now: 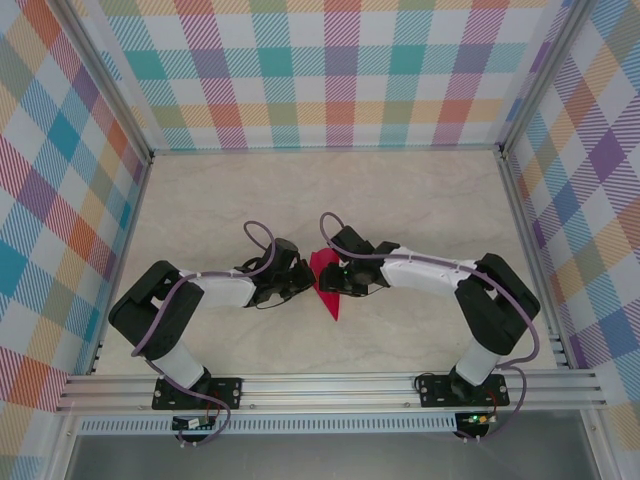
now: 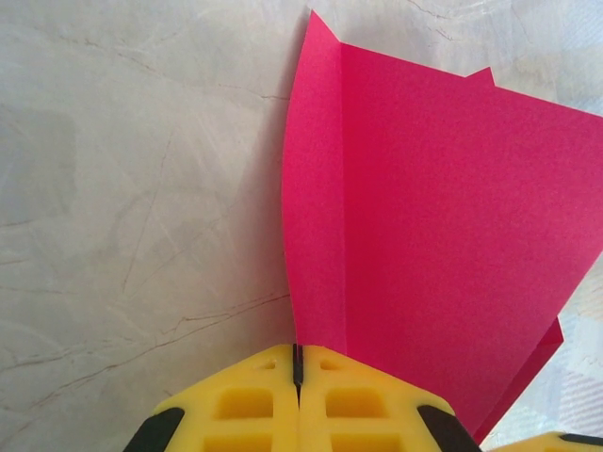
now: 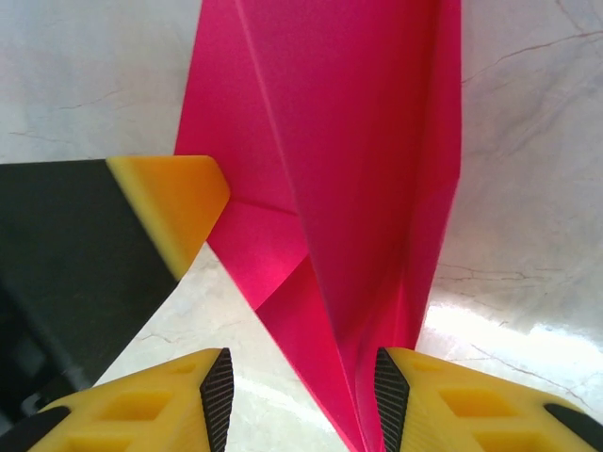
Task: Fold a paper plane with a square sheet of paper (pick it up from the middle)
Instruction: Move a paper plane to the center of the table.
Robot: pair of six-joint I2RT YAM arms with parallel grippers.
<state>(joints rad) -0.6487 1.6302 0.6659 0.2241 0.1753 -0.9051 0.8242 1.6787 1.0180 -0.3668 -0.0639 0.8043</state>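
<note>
The square sheet of paper stands folded into a pointed magenta-pink paper plane (image 1: 325,280) at the middle of the table, its tip toward the near edge. My left gripper (image 2: 298,363) is shut on the edge of one upright flap of the plane (image 2: 424,235). My right gripper (image 3: 303,400) is open, its jaws on either side of the plane's narrow creased end (image 3: 349,188). The paper lies against the right pad (image 3: 391,395), with a gap to the left pad. In the top view the left gripper (image 1: 300,280) and the right gripper (image 1: 342,285) meet at the plane from opposite sides.
The left gripper's yellow and black finger (image 3: 174,202) sits close at the left of the right wrist view. The pale marble table (image 1: 400,200) is walled by checked panels, with a metal rail (image 1: 330,390) along the near edge.
</note>
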